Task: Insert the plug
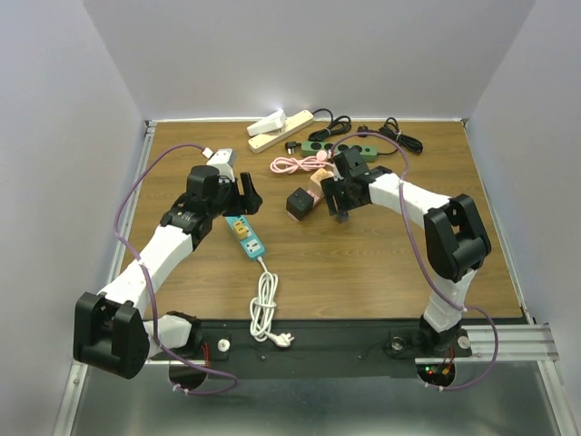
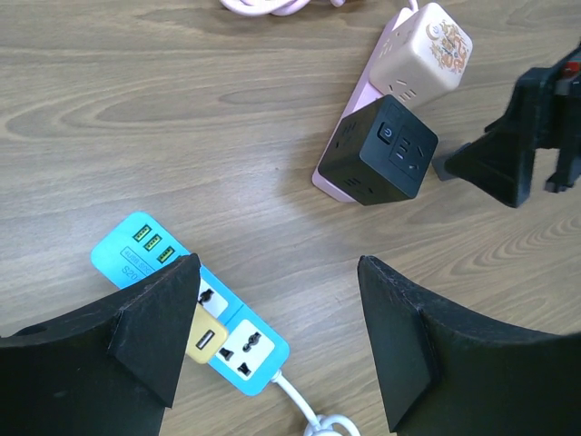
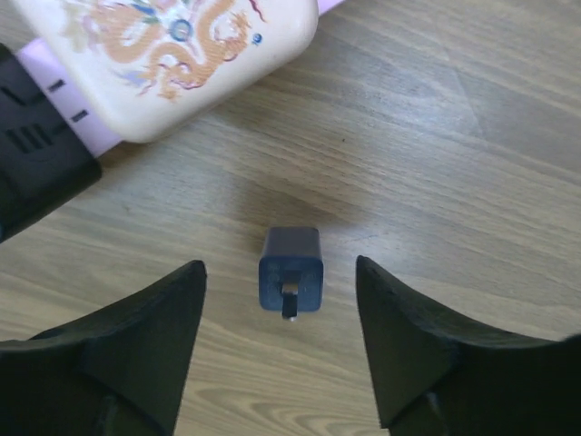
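Wooden table (image 3: 454, 136) beneath right gripper (image 3: 280, 266), jaws wide apart, empty, over dark plug (image 3: 290, 259)

Dark plug (image 3: 290, 269), turquoise strip (image 2: 134, 262), dragon-patterned cream cube (image 3: 172, 54).

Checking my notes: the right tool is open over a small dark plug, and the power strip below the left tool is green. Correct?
No: the left wrist view shows the power strip is blue, not green. The rest holds.
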Robot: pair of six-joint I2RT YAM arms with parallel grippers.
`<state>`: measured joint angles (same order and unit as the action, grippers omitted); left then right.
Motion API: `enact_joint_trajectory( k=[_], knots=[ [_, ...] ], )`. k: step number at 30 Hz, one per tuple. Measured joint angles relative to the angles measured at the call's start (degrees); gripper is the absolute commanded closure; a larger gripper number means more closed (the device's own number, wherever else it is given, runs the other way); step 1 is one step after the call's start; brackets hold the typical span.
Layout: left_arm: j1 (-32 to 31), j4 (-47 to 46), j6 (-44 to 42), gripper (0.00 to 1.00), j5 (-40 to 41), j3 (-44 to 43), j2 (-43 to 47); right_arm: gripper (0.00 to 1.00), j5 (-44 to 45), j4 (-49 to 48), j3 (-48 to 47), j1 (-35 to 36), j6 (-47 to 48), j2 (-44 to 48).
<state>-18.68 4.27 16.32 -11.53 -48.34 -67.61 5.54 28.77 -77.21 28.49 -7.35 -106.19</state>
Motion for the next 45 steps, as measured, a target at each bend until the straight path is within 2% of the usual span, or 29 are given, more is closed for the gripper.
enact_joint_trajectory(
  k=[4,11,17,25,28,31,35,39,45],
  knots=[
    [0.0,-0.17,-0.44,0.19,-0.02,0.0,0.02,0.34,0.04,-0.11,0.0,-0.31,0.0,-1.36],
    [0.0,-0.59,-0.83,0.2,-0.74,0.02,0.39,0.45,-0.57,-0.92,0.0,-1.18,0.04,-1.38],
    [-0.48,-1.49,-1.07,0.2,-1.33,0.13,1.57,0.51,-2.64,-0.96,0.07,-1.75,0.09,-1.38],
    [-1.64,-1.86,-1.31,0.2,-1.55,0.2,2.47,0.53,-5.35,-1.07,0.57,-1.88,0.48,-2.12],
    [-1.81,-1.9,-1.33,0.2,-1.53,0.66,2.67,0.59,-5.97,-1.14,1.03,-1.9,0.61,-2.64],
    [-1.88,-1.79,-1.49,0.22,-1.55,0.87,2.69,1.0,-6.36,-1.29,1.11,-1.9,0.92,-3.37],
    [-2.4,-1.86,-2.1,0.22,-1.53,0.87,3.06,1.0,-6.67,-1.42,1.09,-1.9,1.25,-3.37],
    [-5.92,-1.99,-3.34,0.21,-0.9,1.09,5.6,1.0,-9.2,-0.46,0.61,-2.1,1.07,-2.91],
    [-11.3,-5.42,-4.94,0.16,-0.87,2.78,11.21,0.99,-22.05,1.92,-2.91,-5.09,-2.08,3.8]
  ],
)
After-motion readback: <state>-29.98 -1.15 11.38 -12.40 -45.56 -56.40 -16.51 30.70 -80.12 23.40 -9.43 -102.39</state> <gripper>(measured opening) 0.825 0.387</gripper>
